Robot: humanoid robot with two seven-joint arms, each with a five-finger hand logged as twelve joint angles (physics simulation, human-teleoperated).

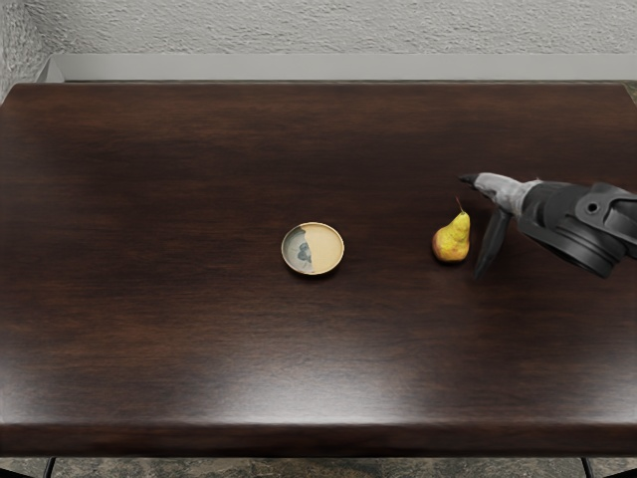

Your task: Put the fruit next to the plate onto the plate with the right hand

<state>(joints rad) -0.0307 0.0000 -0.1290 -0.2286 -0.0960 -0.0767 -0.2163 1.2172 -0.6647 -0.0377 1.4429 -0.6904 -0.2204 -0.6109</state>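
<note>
A yellow pear (452,239) with a reddish base stands upright on the dark table, to the right of a small tan plate (313,248) with a grey patch on its left side. My right hand (490,214) reaches in from the right edge and hovers just right of the pear. One finger points left above the pear's stem and a dark finger hangs down beside the fruit. The fingers are spread and hold nothing. The pear and plate are well apart. The left arm is out of view.
The dark wooden table (199,349) spans the whole view, its front edge near the bottom. A pale wall runs behind its far edge.
</note>
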